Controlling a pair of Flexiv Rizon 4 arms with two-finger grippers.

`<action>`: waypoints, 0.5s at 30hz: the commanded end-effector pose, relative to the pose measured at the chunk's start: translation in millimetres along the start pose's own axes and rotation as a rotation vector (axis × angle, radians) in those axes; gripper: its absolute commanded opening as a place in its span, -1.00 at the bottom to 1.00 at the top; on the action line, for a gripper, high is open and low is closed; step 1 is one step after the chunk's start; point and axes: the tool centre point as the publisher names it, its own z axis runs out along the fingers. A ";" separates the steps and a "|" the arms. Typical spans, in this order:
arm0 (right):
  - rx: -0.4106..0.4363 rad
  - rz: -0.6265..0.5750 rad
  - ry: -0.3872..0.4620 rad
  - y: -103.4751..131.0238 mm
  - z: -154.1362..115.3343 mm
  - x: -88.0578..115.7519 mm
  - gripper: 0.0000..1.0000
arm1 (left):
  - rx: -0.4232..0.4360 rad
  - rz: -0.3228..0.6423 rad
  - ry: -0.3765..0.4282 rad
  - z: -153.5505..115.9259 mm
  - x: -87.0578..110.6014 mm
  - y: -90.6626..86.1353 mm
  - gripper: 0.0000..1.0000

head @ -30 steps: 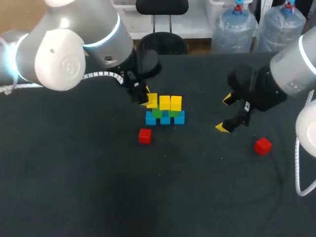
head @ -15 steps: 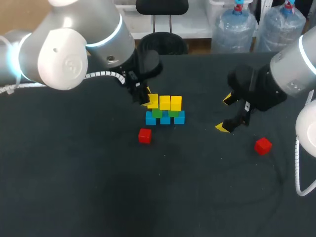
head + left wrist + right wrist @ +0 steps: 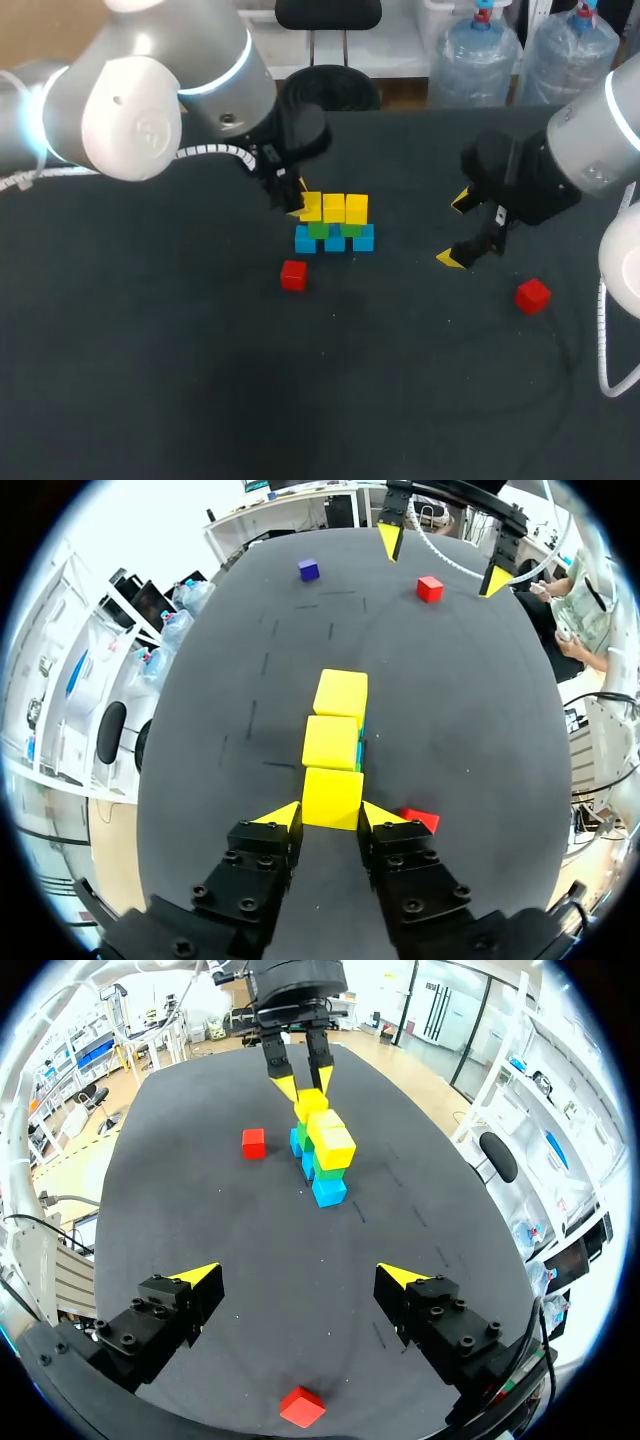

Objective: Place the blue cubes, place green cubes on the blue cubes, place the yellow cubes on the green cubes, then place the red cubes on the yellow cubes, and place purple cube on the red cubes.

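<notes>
left gripper [image 3: 293, 198]: clamped on third yellow cube [image 3: 310, 207], a finger on each side. over the last second we eased it slightly down and right, into line beside two yellow cubes [image 3: 345, 208] atop green cubes [image 3: 319, 229] and blue cubes [image 3: 334, 240]; we judge the yellow layer nearly done, reds next. near red cube [image 3: 293, 275]: just in front of stack. right gripper [image 3: 458, 230]: spread wide, empty, unmoved. right red cube [image 3: 532, 295]: near it. writing: none legible.

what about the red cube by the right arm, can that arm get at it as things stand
Probably yes. The right hand is open and empty, and the red cube lies alone on bare table close beside it, with nothing in between.
</notes>
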 end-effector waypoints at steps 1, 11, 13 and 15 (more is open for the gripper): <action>0.003 0.000 -0.001 0.7 0.1 0.4 1.00 | 0.007 0.000 0.004 2.1 -1.5 3.0 -1.00; 0.003 0.000 -0.001 0.7 0.1 0.4 1.00 | 0.009 0.002 0.006 3.1 -1.6 3.5 -1.00; 0.003 0.000 -0.001 0.7 0.1 0.4 1.00 | 0.009 0.002 0.006 3.2 -1.6 3.5 -1.00; 0.003 0.000 -0.001 0.7 0.1 0.4 1.00 | 0.009 0.002 0.006 3.3 -1.6 3.5 -1.00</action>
